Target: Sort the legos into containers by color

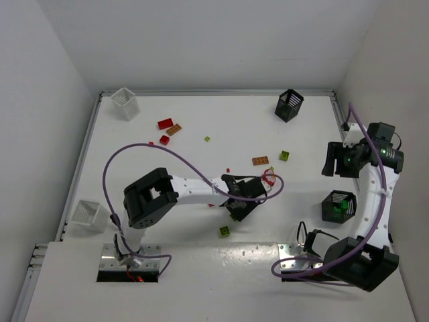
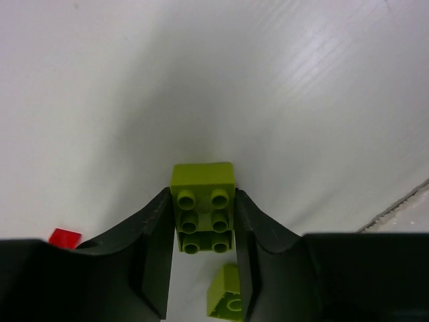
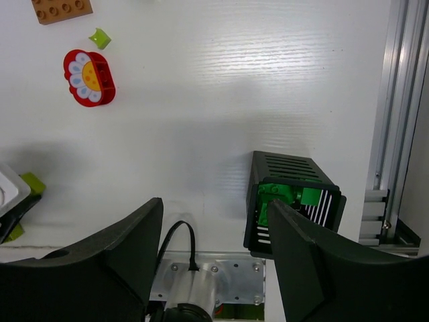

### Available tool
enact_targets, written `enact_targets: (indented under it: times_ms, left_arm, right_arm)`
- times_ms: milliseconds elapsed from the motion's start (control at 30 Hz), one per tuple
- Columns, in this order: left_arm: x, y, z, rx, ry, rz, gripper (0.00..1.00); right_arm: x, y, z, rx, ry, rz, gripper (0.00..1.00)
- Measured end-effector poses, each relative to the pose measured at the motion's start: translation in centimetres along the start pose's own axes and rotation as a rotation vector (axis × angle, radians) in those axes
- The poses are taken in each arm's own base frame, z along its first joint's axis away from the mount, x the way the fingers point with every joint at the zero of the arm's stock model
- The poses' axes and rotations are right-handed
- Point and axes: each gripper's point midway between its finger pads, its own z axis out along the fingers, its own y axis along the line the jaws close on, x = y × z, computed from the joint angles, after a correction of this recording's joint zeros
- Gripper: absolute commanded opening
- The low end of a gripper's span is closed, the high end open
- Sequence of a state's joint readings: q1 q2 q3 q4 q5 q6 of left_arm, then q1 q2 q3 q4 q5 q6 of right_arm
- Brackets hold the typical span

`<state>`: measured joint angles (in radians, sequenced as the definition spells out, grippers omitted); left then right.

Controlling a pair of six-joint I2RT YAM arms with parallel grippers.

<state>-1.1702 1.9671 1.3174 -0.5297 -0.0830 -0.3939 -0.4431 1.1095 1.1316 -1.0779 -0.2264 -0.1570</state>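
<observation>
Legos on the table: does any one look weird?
Yes. One flower-shaped piece lies on the table, red with white petals and a yellow middle. Its neighbors, an orange-brown plate and a yellow-green bit, are plain one-color.

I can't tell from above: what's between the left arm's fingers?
A yellow-green lego, studs showing, sits between the left fingers; the left wrist view shows it.

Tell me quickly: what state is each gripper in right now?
Left gripper: closed on a yellow-green brick, gripping both its sides.
Right gripper: open, holding nothing.
</observation>
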Motion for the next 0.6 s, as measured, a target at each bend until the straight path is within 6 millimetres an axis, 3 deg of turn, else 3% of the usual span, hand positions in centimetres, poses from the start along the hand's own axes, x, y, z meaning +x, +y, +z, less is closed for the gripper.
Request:
enact_targets:
  times_ms: [67,167,233,300,367,500,600]
  left_arm:
    - [-0.2,0.6,0.0,0.000,-0.001,-0.006,0.26]
    - [-0.9,2.8,0.0,-0.016,-0.005,-0.032,0.23]
    - [-1.9,5.7,-0.6,-0.049,-0.023,-0.073,0.22]
    - [-3.6,10.4,-2.5,-0.102,-0.079,-0.137,0.22]
    - [-5.9,15.5,-5.9,-0.153,-0.189,-0.211,0.24]
    - [-10.7,29.0,-17.6,-0.344,-0.545,-0.357,0.26]
    - [-12.3,38.1,-25.7,-0.525,-0.717,-0.442,0.13]
  right_arm:
    - [0.0,0.2,0.1,-0.010,0.000,0.001,0.64]
    - [0.0,0.6,0.3,-0.034,-0.002,0.000,0.64]
    - [0.0,1.1,0.4,-0.063,-0.005,-0.005,0.64]
    - [0.0,1.8,0.6,-0.099,-0.009,-0.008,0.64]
    - [0.1,2.3,0.7,-0.132,-0.012,-0.013,0.63]
    - [-0.1,3.0,1.3,-0.182,-0.004,-0.026,0.62]
    - [-0.3,3.2,2.1,-0.210,0.009,-0.019,0.60]
